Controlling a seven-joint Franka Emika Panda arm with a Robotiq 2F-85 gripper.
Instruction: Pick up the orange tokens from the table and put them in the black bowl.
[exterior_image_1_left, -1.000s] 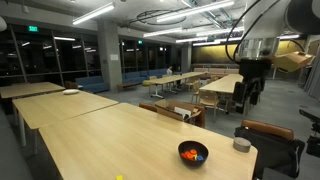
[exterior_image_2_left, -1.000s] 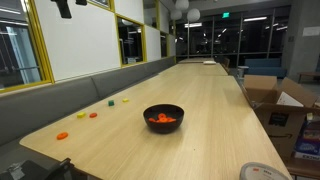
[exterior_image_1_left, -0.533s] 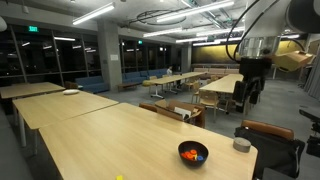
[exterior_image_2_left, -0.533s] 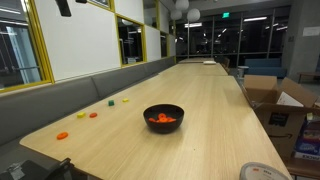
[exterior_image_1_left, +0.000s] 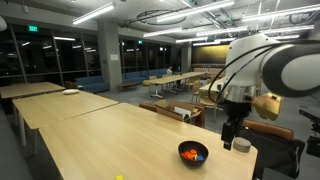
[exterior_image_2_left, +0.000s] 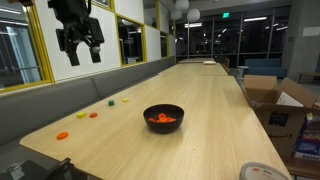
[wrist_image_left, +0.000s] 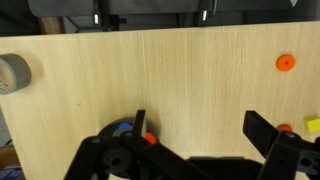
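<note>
The black bowl (exterior_image_1_left: 193, 153) (exterior_image_2_left: 164, 116) stands on the pale table (exterior_image_1_left: 110, 140) (exterior_image_2_left: 210, 100) and holds orange tokens (exterior_image_2_left: 162, 120) and a small blue piece (exterior_image_1_left: 199, 157). Two orange tokens lie on the table to one side of it (exterior_image_2_left: 63, 135) (exterior_image_2_left: 81, 116) (exterior_image_2_left: 93, 114). My gripper (exterior_image_1_left: 228, 137) (exterior_image_2_left: 78, 42) hangs open and empty above the table, beside the bowl. In the wrist view its fingers (wrist_image_left: 200, 125) are spread over bare wood. One orange token (wrist_image_left: 286, 63) lies ahead, and another (wrist_image_left: 284, 128) peeks out by the right finger. The bowl is mostly hidden at the lower left.
A grey roll (exterior_image_1_left: 241, 145) (wrist_image_left: 12, 72) sits near the table's corner by the bowl. A yellow piece (exterior_image_2_left: 109, 102) (wrist_image_left: 313, 125) and a greenish piece (exterior_image_2_left: 125, 99) lie near the orange tokens. A white plate (exterior_image_2_left: 262, 172) sits on the far table. A bench runs along the wall.
The arm has swung down from high beside the table but is still well above it near the bowl. The gripper has come further into the exterior view that barely showed it before.
</note>
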